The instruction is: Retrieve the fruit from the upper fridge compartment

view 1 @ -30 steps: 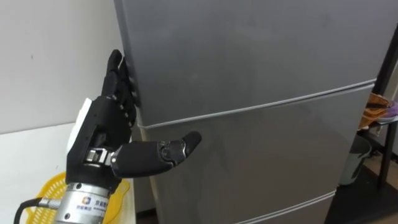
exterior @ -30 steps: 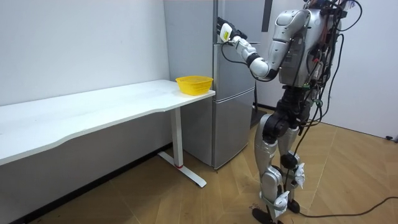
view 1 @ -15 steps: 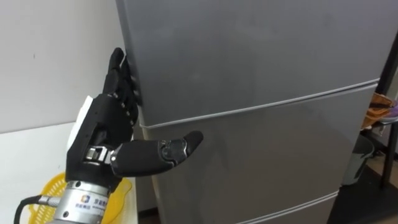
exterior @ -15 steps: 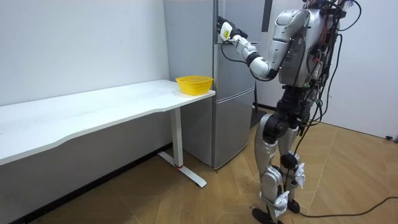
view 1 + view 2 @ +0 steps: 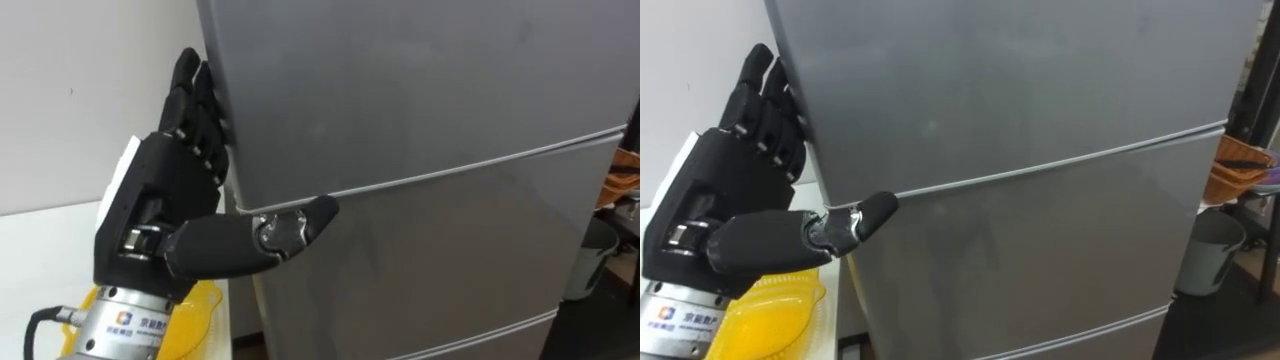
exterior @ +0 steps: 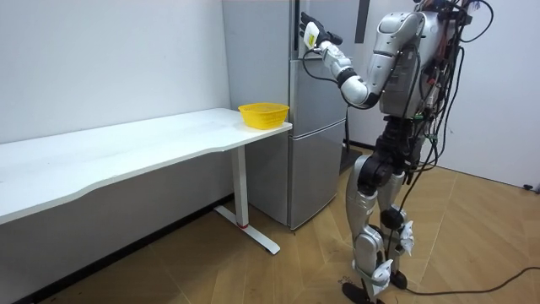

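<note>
Stance: the robot stands facing the fridge (image 6: 319, 169), left arm raised to its upper part.
Left hand (image 5: 160, 215): spread, not gripping. The fingers (image 5: 195, 110) lie nearly straight up the left edge of the upper door (image 5: 420, 90), and the thumb (image 5: 275, 235) juts across the front at the seam (image 5: 480, 165) below that door.
Thing to fetch: I judge it sits behind the upper door, which is shut flush, so nothing inside can be seen.
Step in hand: getting a hold on the door's left edge, by my reading.
Doing it well: hook the fingertips behind the edge rather than on the flat face, then pull outward along the door's swing. A seal will likely resist at first, so pull steadily.
Risk: smooth metal gives little grip, so straight fingers may slide off.
Fridge surface: brushed grey metal, flat panels and thin bright seams, with no handle visible.
Left of the fridge: a yellow basket (image 5: 775, 305) of ribbed plastic on a white table (image 6: 126, 152), close against the fridge's side.
</note>
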Robot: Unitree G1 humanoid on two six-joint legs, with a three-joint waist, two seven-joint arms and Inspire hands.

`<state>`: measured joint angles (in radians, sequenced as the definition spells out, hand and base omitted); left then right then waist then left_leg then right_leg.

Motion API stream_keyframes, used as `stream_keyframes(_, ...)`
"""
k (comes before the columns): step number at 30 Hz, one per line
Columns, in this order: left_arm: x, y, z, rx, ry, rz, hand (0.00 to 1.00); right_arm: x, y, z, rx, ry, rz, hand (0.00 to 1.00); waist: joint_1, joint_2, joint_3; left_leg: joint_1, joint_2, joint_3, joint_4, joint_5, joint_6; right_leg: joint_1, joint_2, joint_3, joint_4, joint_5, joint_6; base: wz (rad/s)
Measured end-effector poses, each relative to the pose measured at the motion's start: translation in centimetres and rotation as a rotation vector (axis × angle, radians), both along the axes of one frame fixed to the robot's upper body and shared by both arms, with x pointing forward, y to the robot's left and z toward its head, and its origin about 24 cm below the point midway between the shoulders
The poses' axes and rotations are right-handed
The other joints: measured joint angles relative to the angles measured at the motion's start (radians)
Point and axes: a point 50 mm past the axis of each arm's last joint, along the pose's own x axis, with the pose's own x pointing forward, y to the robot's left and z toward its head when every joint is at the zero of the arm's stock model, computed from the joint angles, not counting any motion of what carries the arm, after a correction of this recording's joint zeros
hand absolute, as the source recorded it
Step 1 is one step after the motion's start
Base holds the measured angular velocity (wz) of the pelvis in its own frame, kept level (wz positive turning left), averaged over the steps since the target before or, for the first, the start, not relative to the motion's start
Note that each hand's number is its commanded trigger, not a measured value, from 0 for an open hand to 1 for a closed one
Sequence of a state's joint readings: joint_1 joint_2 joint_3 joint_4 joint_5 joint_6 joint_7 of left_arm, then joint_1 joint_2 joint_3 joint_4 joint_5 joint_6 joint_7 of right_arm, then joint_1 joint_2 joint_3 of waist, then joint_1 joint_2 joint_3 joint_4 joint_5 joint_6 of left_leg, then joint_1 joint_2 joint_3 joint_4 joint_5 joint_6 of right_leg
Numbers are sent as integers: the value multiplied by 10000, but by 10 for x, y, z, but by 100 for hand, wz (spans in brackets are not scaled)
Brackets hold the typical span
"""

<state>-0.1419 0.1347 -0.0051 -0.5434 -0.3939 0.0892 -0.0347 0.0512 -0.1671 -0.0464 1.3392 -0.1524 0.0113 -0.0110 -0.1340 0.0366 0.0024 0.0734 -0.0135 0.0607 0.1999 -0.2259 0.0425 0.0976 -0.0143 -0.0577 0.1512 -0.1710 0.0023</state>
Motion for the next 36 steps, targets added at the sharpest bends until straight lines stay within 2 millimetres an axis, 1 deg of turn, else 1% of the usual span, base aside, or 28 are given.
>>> stream_keyframes(7,-1,-1,1,-602,24,-517,0,-16,4,-3,13,1367,1863,0,48,0,1,23,-3,-60,-7,0,1,-8,4,21,10,-8,14,2)
stream_keyframes(13,-1,-1,2,-967,-13,-831,0,-18,8,-4,165,1758,2757,0,88,-2,1,7,-5,-72,-5,0,1,-24,3,15,16,-8,14,0)
stream_keyframes(18,-2,0,3,-1151,-108,-1148,0,-19,8,-4,207,1886,2771,0,98,-1,-4,-108,-9,-67,49,-1,2,-106,-3,8,29,-8,12,2)
stream_keyframes(24,-3,-1,4,-1291,-142,-1391,0,-18,9,-4,87,2177,3465,0,115,9,-8,-248,-12,-96,173,-1,2,-113,-8,31,74,-7,12,2)
stream_keyframes(26,-3,-2,4,-1411,-117,-1549,0,-19,9,-4,58,2251,3460,0,125,20,-3,-271,-12,-91,211,-2,2,-133,-10,52,75,-7,12,6)
stream_keyframes(31,-3,-7,3,-1620,-22,-1947,0,-21,8,-4,46,2344,3429,0,333,109,-5,-271,4,-94,224,-2,5,-152,-3,52,186,-7,12,0)
stream_keyframes(36,-4,-8,3,-1560,-64,-2056,0,-20,9,-4,107,2311,3442,0,346,128,-16,-272,-3,-95,271,2,13,-129,-10,47,202,-7,12,0)
